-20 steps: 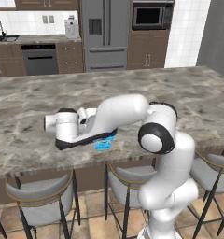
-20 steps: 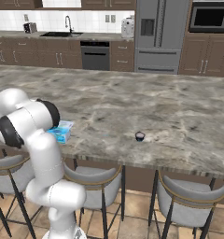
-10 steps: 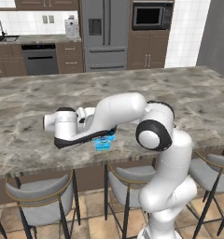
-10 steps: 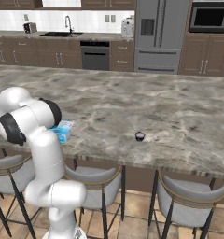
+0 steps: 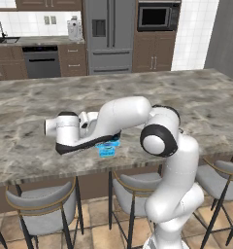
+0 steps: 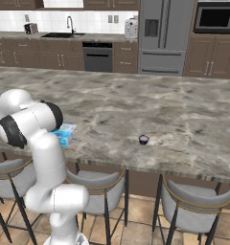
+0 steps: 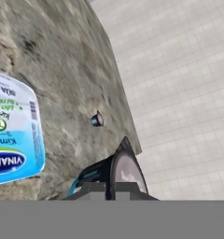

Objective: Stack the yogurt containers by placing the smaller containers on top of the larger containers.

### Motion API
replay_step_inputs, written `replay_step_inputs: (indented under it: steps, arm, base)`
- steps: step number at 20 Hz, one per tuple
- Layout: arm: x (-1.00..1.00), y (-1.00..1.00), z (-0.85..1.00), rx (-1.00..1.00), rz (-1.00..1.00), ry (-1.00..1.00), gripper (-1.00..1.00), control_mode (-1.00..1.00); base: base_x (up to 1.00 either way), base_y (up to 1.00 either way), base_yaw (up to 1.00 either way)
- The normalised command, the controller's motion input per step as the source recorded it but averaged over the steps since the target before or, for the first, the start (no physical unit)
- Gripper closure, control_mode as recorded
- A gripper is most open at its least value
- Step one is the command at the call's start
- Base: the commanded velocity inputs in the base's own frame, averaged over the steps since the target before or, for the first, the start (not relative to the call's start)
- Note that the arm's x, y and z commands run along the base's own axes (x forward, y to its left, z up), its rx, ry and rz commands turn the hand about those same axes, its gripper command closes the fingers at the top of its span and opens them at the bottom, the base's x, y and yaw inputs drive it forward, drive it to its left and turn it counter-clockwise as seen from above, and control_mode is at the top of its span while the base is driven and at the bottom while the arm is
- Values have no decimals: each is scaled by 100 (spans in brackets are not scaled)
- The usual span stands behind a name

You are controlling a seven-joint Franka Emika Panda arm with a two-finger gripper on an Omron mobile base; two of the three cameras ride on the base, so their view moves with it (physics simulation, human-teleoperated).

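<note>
Holding a small dark cup [image 7: 125, 175] clamped between nearly closed fingers, the end effector [image 7: 115, 184] points along the marble worktop [image 5: 196, 92] with the cup's pale top facing the camera at 6 o'clock of the hand view. At 9 o'clock of that view lies the light-blue tub [image 7: 13, 135], its printed lid showing, and the much tinier cup [image 7: 96, 120] sits on the stone near the worktop's edge, well apart from the tub. From the left base view the arm folds low over the worktop and the tub [image 5: 108, 147] peeks out under the forearm near the front edge; from the right base view the tub [image 6: 64, 134] sits beside the robot's elbow, while the tiny cup [image 6: 143, 139] stands alone toward 3 o'clock.

My judgement is that the carry toward the tub is under way, with 1 cup in hand and 1 more to fetch. The main risk is the tilted hold: released at this angle, the cup could land on its edge and roll off the lid. The tub is close to the worktop's front edge, so a push from the low forearm or a hard set-down might slide it over. The narrow grip could also let the cup slip.
</note>
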Motion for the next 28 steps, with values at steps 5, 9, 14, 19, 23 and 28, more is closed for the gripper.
replay_step_inputs:
  steps: [5,9,14,19,23,28]
  arm:
    - [0,0,0,3,0,0,100,-100]
    - [0,-4,0,5,-2,-1,100,-100]
    - [0,-7,0,6,-2,-3,100,-100]
    - [0,-8,0,6,-1,-4,100,-100]
    - [0,-6,0,5,0,-3,100,-100]
    - [-1,-4,0,2,0,-3,100,-100]
  base:
    - [0,0,0]
    - [0,0,0]
    - [0,0,0]
    - [0,0,0]
    - [0,0,0]
    - [0,0,0]
